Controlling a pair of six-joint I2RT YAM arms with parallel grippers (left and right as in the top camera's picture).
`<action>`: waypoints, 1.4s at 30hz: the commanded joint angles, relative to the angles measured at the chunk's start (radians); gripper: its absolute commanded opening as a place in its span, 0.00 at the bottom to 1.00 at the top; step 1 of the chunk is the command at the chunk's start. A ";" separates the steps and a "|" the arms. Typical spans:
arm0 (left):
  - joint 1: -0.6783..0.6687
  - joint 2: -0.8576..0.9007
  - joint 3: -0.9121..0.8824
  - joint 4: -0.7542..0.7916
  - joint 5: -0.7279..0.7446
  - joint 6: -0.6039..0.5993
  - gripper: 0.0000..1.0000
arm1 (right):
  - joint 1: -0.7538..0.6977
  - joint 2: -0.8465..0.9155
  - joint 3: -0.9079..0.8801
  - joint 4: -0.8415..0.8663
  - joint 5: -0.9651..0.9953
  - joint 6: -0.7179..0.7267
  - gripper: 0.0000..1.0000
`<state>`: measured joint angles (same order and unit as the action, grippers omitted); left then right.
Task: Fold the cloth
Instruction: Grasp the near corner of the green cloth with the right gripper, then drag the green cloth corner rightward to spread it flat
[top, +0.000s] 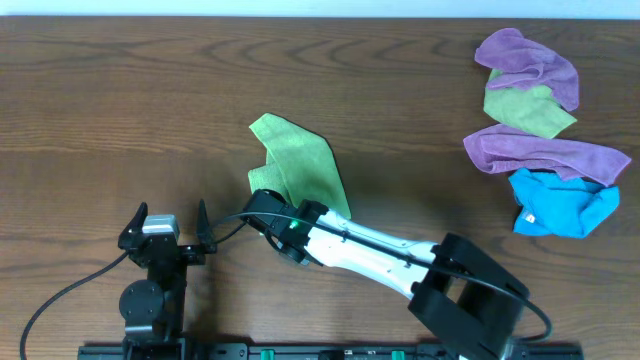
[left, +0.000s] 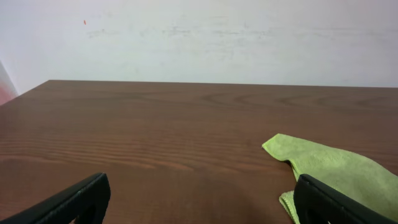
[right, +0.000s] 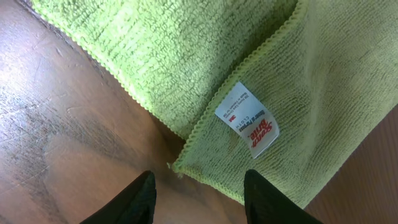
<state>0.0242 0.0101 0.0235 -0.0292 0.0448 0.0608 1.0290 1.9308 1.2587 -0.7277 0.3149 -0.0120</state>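
One lime-green cloth (top: 295, 160), one olive cloth (top: 527, 108), two purple cloths (top: 530, 60) (top: 545, 155), one blue cloth (top: 560, 205), two pincers (top: 168, 222) (right: 199, 186).

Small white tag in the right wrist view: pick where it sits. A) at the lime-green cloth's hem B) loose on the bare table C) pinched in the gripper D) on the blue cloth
A: the small white tag sits at the hem of the light lime-green microfiber cloth, clear of the right gripper.

Cloth (top: 297, 163) central, right tool (right: 200, 191) at near corner; pile (top: 543, 132) far right.
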 joint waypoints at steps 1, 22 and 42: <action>0.003 -0.005 -0.019 -0.048 -0.029 0.014 0.95 | 0.006 0.039 -0.003 0.002 0.018 -0.004 0.45; 0.003 -0.005 -0.019 -0.048 -0.029 0.014 0.96 | -0.047 0.042 0.018 0.017 0.126 0.011 0.01; 0.003 -0.005 -0.019 -0.048 -0.029 0.014 0.95 | -0.532 0.044 0.071 0.008 0.310 0.381 0.02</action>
<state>0.0242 0.0101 0.0235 -0.0292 0.0448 0.0605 0.5991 1.9759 1.3148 -0.6975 0.5663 0.1566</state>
